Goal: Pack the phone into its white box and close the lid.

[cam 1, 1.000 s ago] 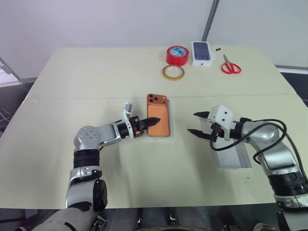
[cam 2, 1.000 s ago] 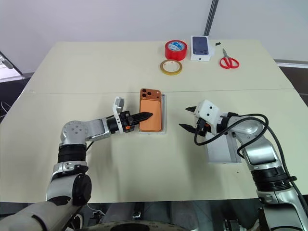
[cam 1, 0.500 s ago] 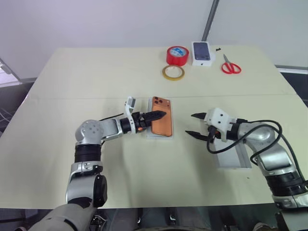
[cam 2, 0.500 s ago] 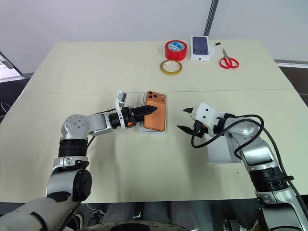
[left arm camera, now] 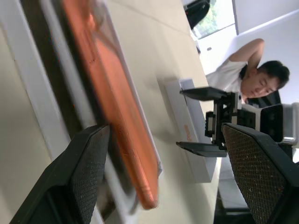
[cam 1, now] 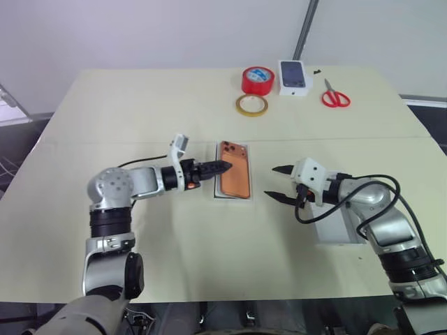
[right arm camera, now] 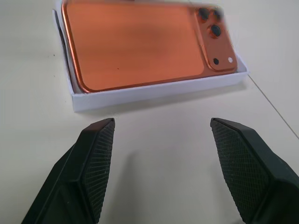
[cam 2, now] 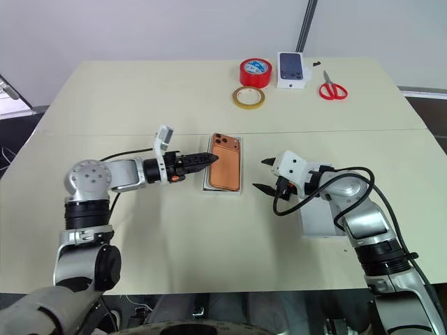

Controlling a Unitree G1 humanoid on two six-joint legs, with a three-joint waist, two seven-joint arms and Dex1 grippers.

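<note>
Cream-coloured tabletop (cam 1: 140, 112) fills the scene, a grey wall behind it. No writing can be read anywhere — the small white box with a dark phone picture (cam 1: 294, 77) at the far edge shows no legible brand. At the table's middle the flat copper-orange phone (cam 1: 235, 179), camera bump toward the far side, lies in the shallow white cardboard box (right arm camera: 154, 91), tilted, its left edge riding above the tray wall. The left gripper (cam 1: 222, 167), fingers spread, has its tips at that left edge. The right gripper (cam 1: 275, 183) hangs open just right of the box, holding nothing. The plain white lid (cam 1: 340, 225) rests right of it, under the right arm.
</note>
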